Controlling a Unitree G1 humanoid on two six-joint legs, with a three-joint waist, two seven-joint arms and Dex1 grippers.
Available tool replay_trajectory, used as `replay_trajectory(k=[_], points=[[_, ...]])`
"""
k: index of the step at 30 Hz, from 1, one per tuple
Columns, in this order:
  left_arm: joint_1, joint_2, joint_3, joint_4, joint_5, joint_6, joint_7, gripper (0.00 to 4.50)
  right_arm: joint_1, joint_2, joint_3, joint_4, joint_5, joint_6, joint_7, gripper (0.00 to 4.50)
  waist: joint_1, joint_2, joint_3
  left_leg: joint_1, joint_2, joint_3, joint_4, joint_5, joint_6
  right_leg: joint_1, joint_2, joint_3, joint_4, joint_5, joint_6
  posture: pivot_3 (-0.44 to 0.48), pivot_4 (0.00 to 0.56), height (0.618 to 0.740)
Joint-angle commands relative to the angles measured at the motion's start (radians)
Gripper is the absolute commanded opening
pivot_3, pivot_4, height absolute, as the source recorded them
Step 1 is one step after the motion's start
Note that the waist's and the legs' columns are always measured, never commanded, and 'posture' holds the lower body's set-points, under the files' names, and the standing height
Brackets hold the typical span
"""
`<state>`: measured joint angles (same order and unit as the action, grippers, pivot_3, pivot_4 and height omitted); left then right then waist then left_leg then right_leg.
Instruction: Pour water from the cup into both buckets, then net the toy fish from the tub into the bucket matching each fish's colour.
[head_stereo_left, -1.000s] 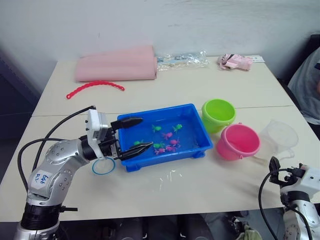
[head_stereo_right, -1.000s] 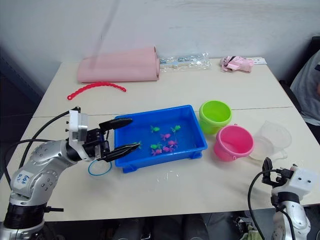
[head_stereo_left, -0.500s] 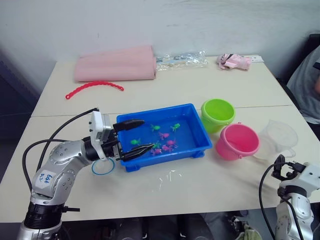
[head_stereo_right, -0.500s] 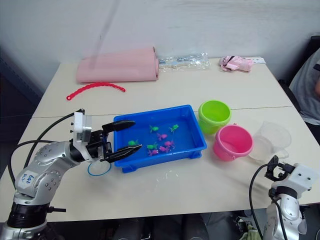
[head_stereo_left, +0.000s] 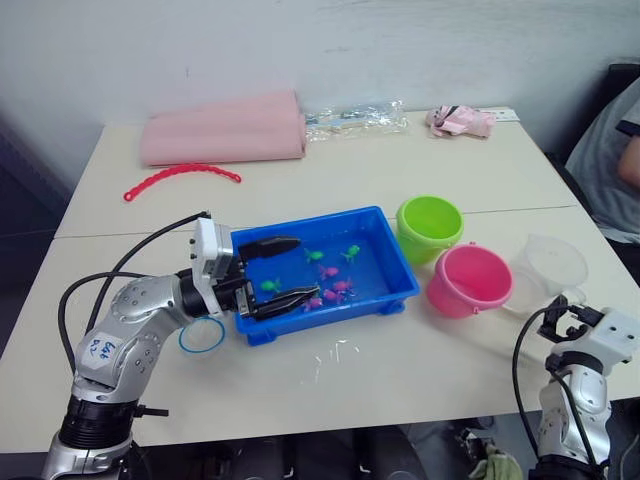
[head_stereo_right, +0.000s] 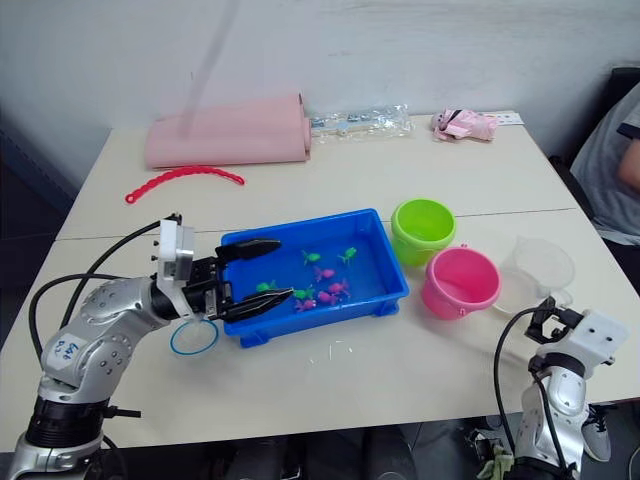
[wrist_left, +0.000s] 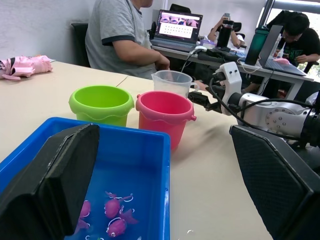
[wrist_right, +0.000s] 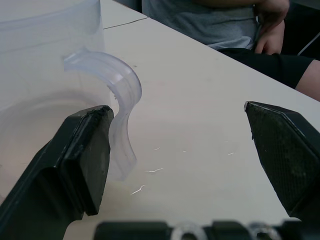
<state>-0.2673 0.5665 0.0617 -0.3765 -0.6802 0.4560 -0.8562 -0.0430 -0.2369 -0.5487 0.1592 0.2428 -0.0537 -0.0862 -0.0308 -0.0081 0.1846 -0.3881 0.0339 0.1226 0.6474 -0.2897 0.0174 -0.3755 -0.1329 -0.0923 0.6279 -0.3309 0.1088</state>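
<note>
Left gripper (head_stereo_left: 283, 270) hovering over the shallow bright blue plastic tub (head_stereo_left: 385, 259), fingers spread wide.
Right gripper (wrist_right: 185, 150), lower right, fingers spread too, one beside the clear plastic cup's handle (wrist_right: 122, 100).

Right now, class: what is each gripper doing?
Left gripper: open, over the tub, holding nothing.
Right gripper: open, at the cup handle, holding nothing.
</note>
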Motion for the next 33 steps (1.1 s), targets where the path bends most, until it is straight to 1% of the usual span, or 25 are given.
replay_trajectory(k=[1, 4, 5, 6, 7, 12, 13, 14, 20, 25, 29, 33], points=[[-0.013, -0.002, 0.005, -0.009, 0.002, -0.010, -0.006, 4.50, -0.022, -0.005, 0.015, -0.011, 0.003, -0.003, 0.005, 4.45, 0.000, 0.000, 0.000, 0.000, 0.000, 0.000, 0.000, 0.000, 0.000, 0.000, 0.000, 0.000, 0.000, 0.000, 0.000, 0.000, 0.150, 0.740], [-0.017, -0.004, 0.004, -0.006, 0.005, -0.015, -0.005, 4.50, -0.032, 0.002, 0.023, -0.014, 0.014, 0.009, 0.009, 4.45, 0.000, 0.000, 0.000, 0.000, 0.000, 0.000, 0.000, 0.000, 0.000, 0.000, 0.000, 0.000, 0.000, 0.000, 0.000, 0.000, 0.150, 0.740], [-0.018, -0.005, 0.005, -0.005, 0.006, -0.016, -0.005, 4.50, -0.032, 0.001, 0.028, -0.017, 0.013, 0.014, 0.012, 3.94, 0.001, 0.000, 0.000, 0.000, 0.000, 0.000, 0.000, 0.000, 0.000, 0.000, 0.000, 0.000, 0.000, 0.000, 0.000, 0.000, 0.150, 0.740], [-0.019, -0.005, 0.005, -0.004, 0.007, -0.017, -0.006, 4.50, -0.034, 0.005, 0.028, -0.020, 0.019, 0.015, 0.013, 3.67, 0.001, 0.000, 0.000, 0.000, 0.000, 0.000, 0.000, 0.000, 0.000, 0.000, 0.000, 0.000, 0.000, 0.000, 0.000, 0.000, 0.150, 0.740], [-0.019, -0.006, 0.005, -0.003, 0.009, -0.019, -0.006, 4.50, -0.035, 0.007, 0.028, -0.024, 0.024, 0.016, 0.012, 3.20, 0.001, 0.000, 0.000, 0.000, 0.000, 0.000, 0.000, 0.000, 0.000, 0.000, 0.000, 0.000, 0.000, 0.000, 0.000, 0.000, 0.150, 0.740], [-0.020, -0.009, 0.007, 0.004, 0.016, -0.026, -0.009, 4.50, -0.032, 0.011, 0.029, -0.059, 0.049, 0.029, 0.016, 0.67, 0.004, 0.000, 0.000, -0.001, 0.000, 0.000, 0.000, 0.000, 0.000, 0.000, 0.000, 0.000, 0.000, 0.000, 0.000, 0.000, 0.150, 0.740], [-0.020, -0.010, 0.008, 0.005, 0.017, -0.028, -0.009, 4.50, -0.030, 0.011, 0.028, -0.069, 0.054, 0.032, 0.016, 0.11, 0.004, 0.000, 0.000, -0.001, 0.000, -0.001, 0.000, 0.000, 0.000, 0.000, 0.000, 0.000, 0.000, 0.000, 0.000, 0.000, 0.150, 0.740], [-0.021, -0.011, 0.007, 0.007, 0.019, -0.030, -0.010, 4.50, -0.028, 0.009, 0.026, -0.079, 0.057, 0.036, 0.015, 0.02, 0.003, 0.000, 0.000, -0.001, 0.000, -0.001, 0.000, 0.000, 0.000, 0.000, 0.000, 0.000, 0.000, 0.000, 0.000, 0.000, 0.150, 0.740], [-0.004, -0.020, 0.015, 0.003, 0.012, -0.032, -0.003, 4.50, -0.032, -0.012, -0.015, -0.134, 0.072, 0.068, -0.030, 0.02, 0.003, 0.000, 0.000, -0.001, 0.000, -0.001, 0.000, 0.000, 0.000, 0.000, 0.000, 0.000, 0.000, 0.000, 0.000, 0.000, 0.150, 0.740], [0.013, -0.018, 0.020, 0.000, 0.009, -0.032, -0.008, 4.50, -0.048, -0.063, -0.037, -0.169, 0.090, 0.124, -0.025, 0.02, 0.003, 0.002, 0.001, -0.001, 0.000, -0.001, 0.000, 0.000, 0.000, 0.000, 0.000, 0.000, 0.000, 0.000, 0.000, 0.000, 0.150, 0.740], [0.006, -0.020, 0.015, 0.008, 0.009, -0.032, -0.014, 4.50, -0.067, -0.146, -0.061, -0.173, 0.092, 0.154, 0.001, 0.02, 0.003, 0.003, 0.002, -0.001, 0.000, 0.000, 0.000, 0.000, 0.000, -0.001, 0.000, 0.000, 0.000, 0.000, 0.000, 0.000, 0.150, 0.740], [-0.001, -0.015, 0.008, 0.017, 0.007, -0.030, -0.035, 4.50, -0.070, -0.264, -0.050, -0.199, 0.076, 0.172, 0.086, 0.02, 0.003, 0.004, 0.003, -0.001, 0.000, 0.000, 0.000, 0.000, 0.001, -0.001, 0.000, 0.000, 0.000, 0.000, 0.000, 0.000, 0.150, 0.740]])
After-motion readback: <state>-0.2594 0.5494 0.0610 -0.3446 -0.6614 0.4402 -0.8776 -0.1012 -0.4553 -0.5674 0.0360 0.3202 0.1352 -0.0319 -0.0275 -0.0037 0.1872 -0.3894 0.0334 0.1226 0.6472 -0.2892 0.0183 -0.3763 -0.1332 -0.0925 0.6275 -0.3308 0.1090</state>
